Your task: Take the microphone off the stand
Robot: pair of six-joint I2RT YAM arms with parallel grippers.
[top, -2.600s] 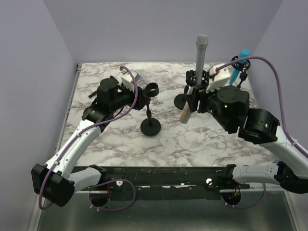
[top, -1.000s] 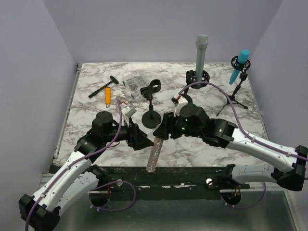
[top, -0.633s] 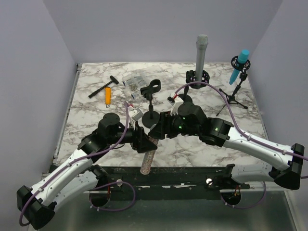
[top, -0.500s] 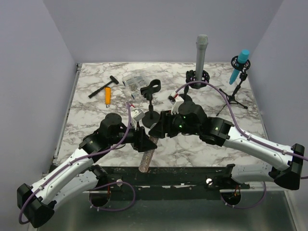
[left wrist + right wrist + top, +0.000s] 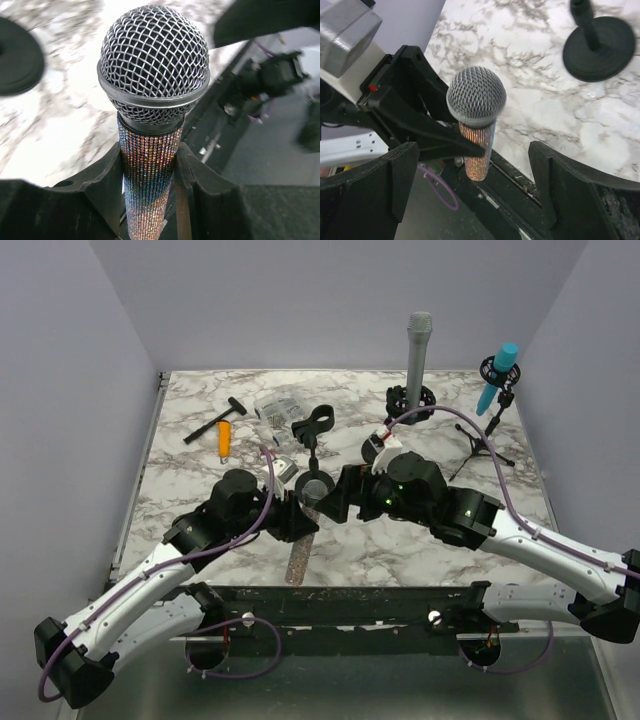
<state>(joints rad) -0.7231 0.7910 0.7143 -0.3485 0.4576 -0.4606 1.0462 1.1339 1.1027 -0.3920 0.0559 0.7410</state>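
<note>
Two left fingers [image 5: 106, 182] pinch the mic [image 5: 152, 70] below its head, likely stiff, top-heavy, glitter-slick; right fingers [image 5: 555, 200] spread wide.

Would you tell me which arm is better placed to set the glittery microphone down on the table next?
Left, I think: the left arm has its jaws shut on the microphone just below its mesh head, while the right arm holds its jaws wide open either side, gripping nothing.
</note>
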